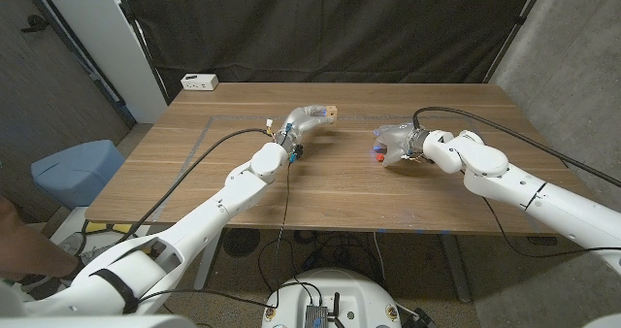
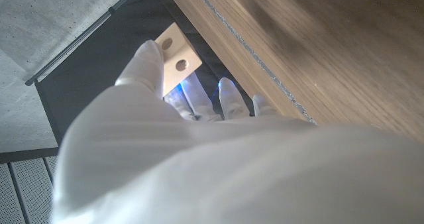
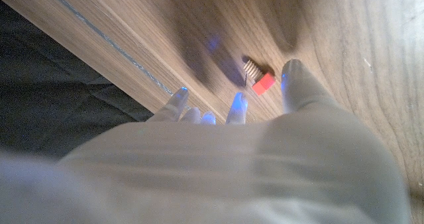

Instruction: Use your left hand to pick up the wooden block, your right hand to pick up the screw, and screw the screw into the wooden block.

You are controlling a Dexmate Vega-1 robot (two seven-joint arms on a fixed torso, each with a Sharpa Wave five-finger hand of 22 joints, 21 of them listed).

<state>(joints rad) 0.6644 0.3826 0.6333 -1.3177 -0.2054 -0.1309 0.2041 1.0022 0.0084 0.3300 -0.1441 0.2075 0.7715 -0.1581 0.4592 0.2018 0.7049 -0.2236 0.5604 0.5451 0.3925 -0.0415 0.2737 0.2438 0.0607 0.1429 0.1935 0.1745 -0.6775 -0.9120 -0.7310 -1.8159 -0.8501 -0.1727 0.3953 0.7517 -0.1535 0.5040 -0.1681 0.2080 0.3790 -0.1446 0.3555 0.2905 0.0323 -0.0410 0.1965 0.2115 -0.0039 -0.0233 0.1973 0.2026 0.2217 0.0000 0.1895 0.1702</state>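
Observation:
My left hand (image 1: 309, 117) grips the wooden block (image 1: 331, 113) at the table's far middle. In the left wrist view the pale block (image 2: 175, 57), with two holes in its face, sits between my fingers (image 2: 147, 61) and stands out against the dark curtain. My right hand (image 1: 398, 142) hovers over the screw (image 1: 377, 156), which lies on the table just off its fingertips. In the right wrist view the red-headed screw (image 3: 258, 83) lies on the wood between my spread fingers (image 3: 237, 105), and nothing grips it.
The wooden table (image 1: 223, 187) stretches wide between the two arms. A white power strip (image 1: 199, 82) lies at the far left corner. Black cables (image 1: 456, 116) run across the table along both arms. A blue bin (image 1: 76, 168) stands on the floor to the left.

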